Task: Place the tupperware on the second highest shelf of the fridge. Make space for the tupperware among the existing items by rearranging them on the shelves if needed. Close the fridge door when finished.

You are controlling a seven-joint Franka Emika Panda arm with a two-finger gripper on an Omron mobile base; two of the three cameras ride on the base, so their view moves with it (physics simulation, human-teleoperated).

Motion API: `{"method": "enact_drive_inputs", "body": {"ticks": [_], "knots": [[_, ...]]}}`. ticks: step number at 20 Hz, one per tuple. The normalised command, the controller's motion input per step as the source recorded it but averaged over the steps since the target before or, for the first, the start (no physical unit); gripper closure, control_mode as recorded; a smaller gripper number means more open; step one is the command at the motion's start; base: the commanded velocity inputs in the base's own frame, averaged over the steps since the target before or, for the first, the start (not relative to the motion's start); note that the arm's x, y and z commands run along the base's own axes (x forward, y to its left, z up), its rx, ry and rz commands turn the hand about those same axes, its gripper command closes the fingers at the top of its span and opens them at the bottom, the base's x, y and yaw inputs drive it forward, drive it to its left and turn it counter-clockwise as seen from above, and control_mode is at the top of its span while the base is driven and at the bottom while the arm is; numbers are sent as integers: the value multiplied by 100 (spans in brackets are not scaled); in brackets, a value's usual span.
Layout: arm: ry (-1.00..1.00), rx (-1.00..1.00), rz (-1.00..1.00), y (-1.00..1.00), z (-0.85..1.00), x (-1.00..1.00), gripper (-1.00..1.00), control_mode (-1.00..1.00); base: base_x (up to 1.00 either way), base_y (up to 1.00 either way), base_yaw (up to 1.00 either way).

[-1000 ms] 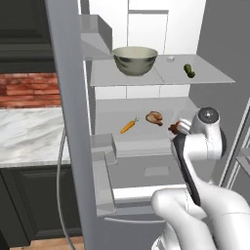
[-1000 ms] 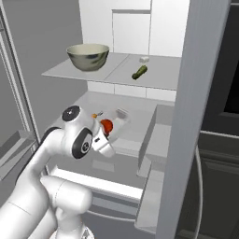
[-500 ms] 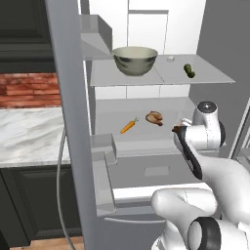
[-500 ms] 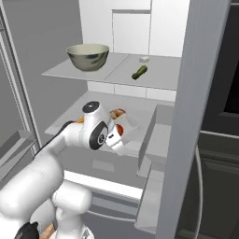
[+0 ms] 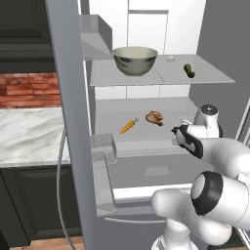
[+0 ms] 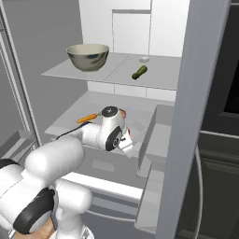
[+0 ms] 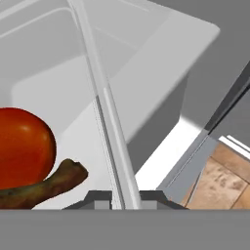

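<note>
The fridge stands open. My gripper is shut on the tupperware, a clear white-rimmed tub with red-orange and brown food. I hold it at the right front of the second highest shelf, and whether it touches the shelf is unclear. The tub's rim runs between my fingertips. On that shelf lie the orange carrot and the brown meat piece. The grey-green bowl and the dark-green pickle sit on the thin shelf above. In the right base view the gripper and tub sit beside the carrot.
The open left door carries bins close to the shelf's left end. The right door with its bins stands just right of my hand. A small white item lies at the back of the upper shelf.
My arm has folded down and swung its elbow forward. The hand with the tupperware has shifted slightly right and deeper over the shelf's front. The items on the shelves have not moved.
</note>
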Motion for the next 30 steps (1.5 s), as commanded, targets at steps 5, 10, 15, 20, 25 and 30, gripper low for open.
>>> {"method": "enact_drive_inputs", "body": {"ticks": [5, 10, 15, 20, 25, 30], "knots": [[0, 1, 0, -11, -9, 62, 100, -100, 0, 0, 0], [0, 3, 0, -24, -15, 62, 100, -100, 0, 0, 0], [-2, 2, 0, -22, -21, 58, 100, -100, 0, 0, 0], [-8, 1, -2, -13, -24, 54, -100, -100, 0, 0, 0], [-20, 0, 0, 0, -10, 5, -100, -100, 0, 0, 0], [-23, 0, 3, 6, 23, -27, -100, -100, 0, 0, 0]]}}
